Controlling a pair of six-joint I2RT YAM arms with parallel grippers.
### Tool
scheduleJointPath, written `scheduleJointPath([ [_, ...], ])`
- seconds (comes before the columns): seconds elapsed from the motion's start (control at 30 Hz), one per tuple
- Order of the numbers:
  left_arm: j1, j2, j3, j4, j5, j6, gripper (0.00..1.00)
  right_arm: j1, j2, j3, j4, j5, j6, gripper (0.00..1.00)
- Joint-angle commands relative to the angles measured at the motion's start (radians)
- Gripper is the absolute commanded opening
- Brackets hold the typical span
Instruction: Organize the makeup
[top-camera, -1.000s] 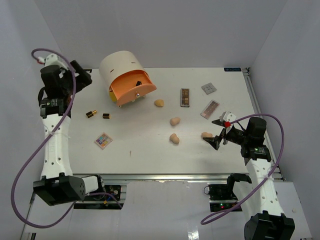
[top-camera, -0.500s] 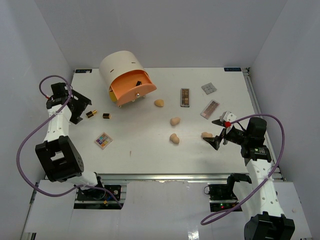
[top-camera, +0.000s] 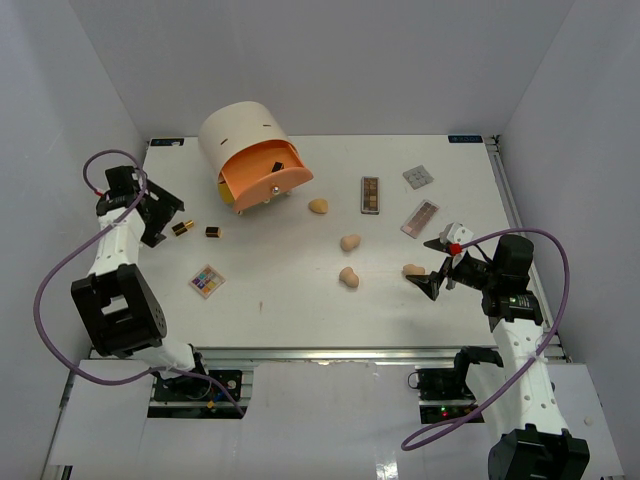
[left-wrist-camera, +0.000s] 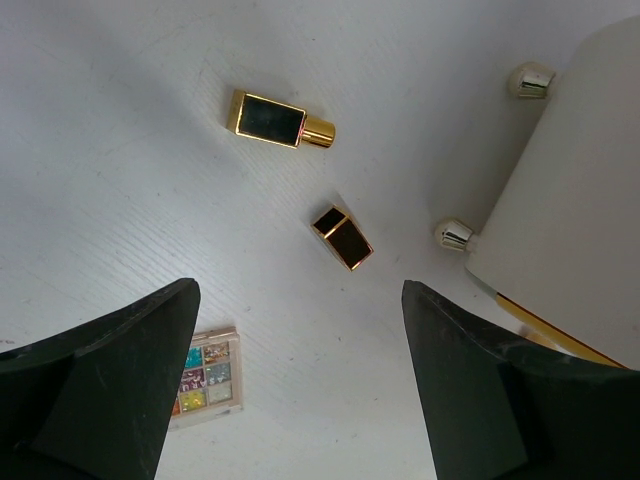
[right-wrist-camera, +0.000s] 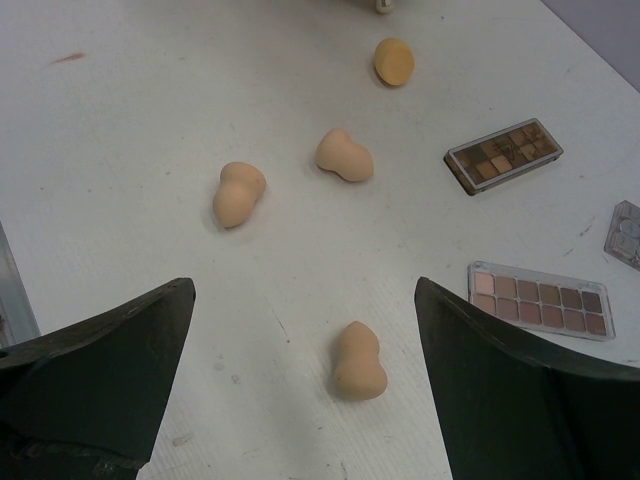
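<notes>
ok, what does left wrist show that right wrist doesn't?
Left wrist only: a black-and-gold tube, a smaller black-and-gold case, a multicoloured palette, and the side of the cream drawer unit.
Right wrist only: four tan sponges, a brown palette, a pink palette, and the corner of a grey palette.
Both: just the white table.

A black-gold tube (left-wrist-camera: 278, 119) lies near a smaller black-gold cap (left-wrist-camera: 342, 237) (colourful palette (left-wrist-camera: 203, 376) below)
</notes>
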Motion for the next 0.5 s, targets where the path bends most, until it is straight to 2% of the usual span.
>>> scheduleJointPath([
  [0.0,0.003,0.024,0.009,0.023,-0.009,0.003,0.93,0.007,-0.011,0.012,0.014,-0.015,0.002,0.97],
  [0.2,0.009,0.084,0.066,-0.015,-0.107,-0.187,0.93,0.007,-0.015,0.012,0.014,-0.016,0.002,0.97],
  [0.47,0.026,0.162,0.094,-0.044,-0.087,-0.486,0.87,0.007,-0.021,0.011,0.013,-0.021,0.002,0.98],
])
